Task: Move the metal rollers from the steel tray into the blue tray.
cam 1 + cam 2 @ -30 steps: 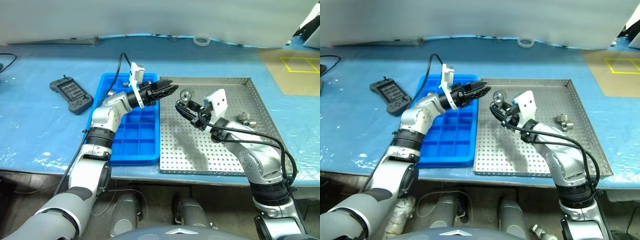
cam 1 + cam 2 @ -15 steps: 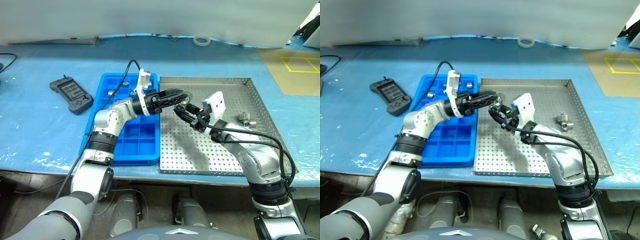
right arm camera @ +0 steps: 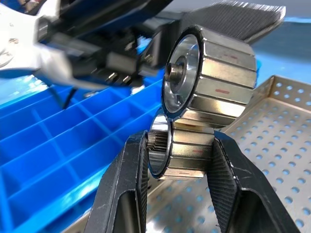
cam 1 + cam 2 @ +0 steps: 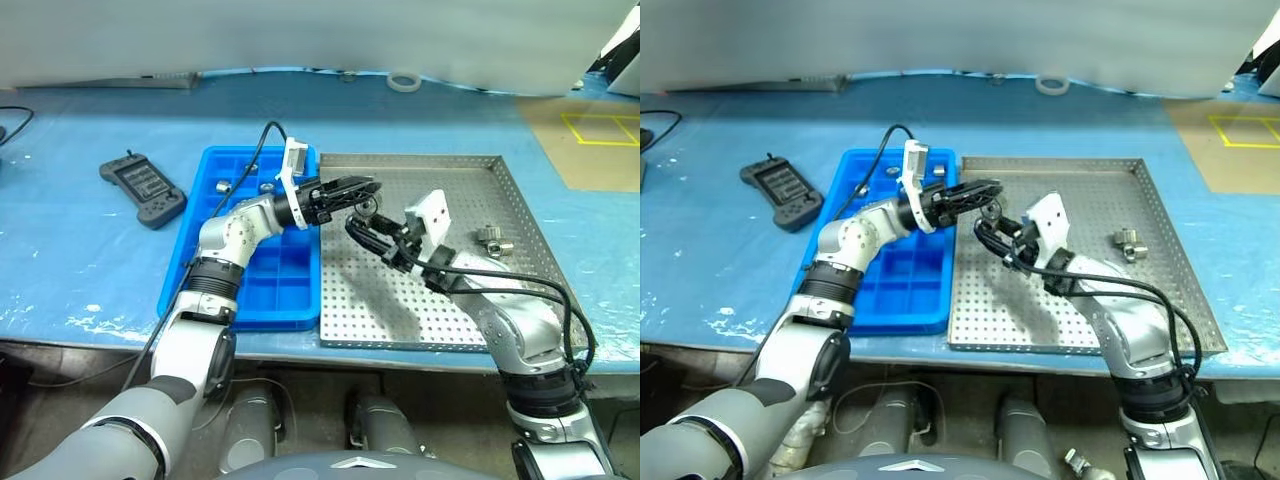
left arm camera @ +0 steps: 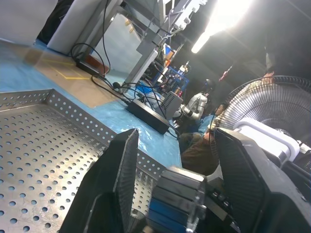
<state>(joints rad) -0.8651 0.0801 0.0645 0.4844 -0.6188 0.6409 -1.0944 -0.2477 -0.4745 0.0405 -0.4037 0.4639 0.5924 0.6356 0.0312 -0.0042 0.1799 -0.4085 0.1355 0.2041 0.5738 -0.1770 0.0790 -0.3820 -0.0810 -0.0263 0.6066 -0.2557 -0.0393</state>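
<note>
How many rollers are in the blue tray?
At least 3 metal rollers in the blue tray, two far rows, near the left arm, which may hide more.

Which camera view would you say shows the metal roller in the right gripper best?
The right wrist view: the metal roller fills the middle, clamped by the right gripper. Both eye views show it tiny, between the two grippers' tips.

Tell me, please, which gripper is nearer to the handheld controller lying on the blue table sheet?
The left. The left gripper reaches over the steel tray, beyond the blue tray from the handheld controller. The right gripper sits about as far across but nearer the front edge.
</note>
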